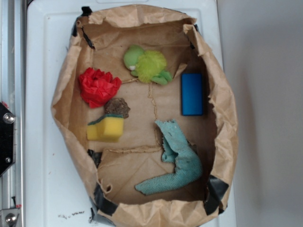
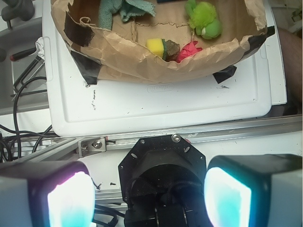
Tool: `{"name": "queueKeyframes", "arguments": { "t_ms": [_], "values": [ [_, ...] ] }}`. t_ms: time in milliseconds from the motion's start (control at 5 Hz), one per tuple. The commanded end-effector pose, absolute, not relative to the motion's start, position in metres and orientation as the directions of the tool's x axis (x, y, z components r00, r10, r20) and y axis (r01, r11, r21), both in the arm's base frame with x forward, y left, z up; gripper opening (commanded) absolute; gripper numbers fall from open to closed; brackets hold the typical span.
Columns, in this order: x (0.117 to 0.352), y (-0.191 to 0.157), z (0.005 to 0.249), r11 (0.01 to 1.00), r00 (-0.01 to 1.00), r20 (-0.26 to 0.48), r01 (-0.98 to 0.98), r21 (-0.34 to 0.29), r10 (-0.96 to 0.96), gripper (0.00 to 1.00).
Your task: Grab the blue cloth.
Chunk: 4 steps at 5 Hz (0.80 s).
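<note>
1. Find your target first: the blue cloth (image 1: 177,163) lies in the lower right of the exterior frame, inside the brown paper bag (image 1: 64,94) that is folded open like a tray on the white board (image 1: 40,142).

2. Note its shape. One limb runs from the upper end near the bag's middle down toward the lower right, then it bends and a second limb trails toward the lower left. Its long axis is therefore a dog-leg, not one straight line.

3. Don't confuse it with the deep blue block (image 1: 192,93) just above it against the right wall, nor with the green plush toy (image 1: 147,65), the red crumpled thing (image 1: 98,87) or the yellow sponge (image 1: 106,128).

4. Check your claw: in the wrist view the gripper (image 2: 149,194) stands wide, its two pads far apart at the bottom edge with nothing between them.

5. Judge the direction. From the wrist view the cloth (image 2: 125,9) sits at the top edge, left of centre, well apart from the gripper and beyond the bag's near wall.

6. You'll likely need to travel forward over that wall, then descend near the bend.
</note>
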<state>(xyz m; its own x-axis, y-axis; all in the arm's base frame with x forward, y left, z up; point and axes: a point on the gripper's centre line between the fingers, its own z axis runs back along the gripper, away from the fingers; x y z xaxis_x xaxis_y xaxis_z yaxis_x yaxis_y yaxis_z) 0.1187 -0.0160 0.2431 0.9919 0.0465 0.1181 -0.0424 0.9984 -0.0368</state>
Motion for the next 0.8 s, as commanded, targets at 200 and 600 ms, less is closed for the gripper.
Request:
{"name": "queueKeyframes", "arguments": {
  "t_ms": [200,600],
  "values": [
    [0.153,-0.02,0.241,0.996,0.985,0.151,-0.075,-0.039,0.08,1.0],
    [0.215,-0.017,0.219,0.999,0.969,0.242,-0.041,-0.018,0.045,1.0]
  ]
}}
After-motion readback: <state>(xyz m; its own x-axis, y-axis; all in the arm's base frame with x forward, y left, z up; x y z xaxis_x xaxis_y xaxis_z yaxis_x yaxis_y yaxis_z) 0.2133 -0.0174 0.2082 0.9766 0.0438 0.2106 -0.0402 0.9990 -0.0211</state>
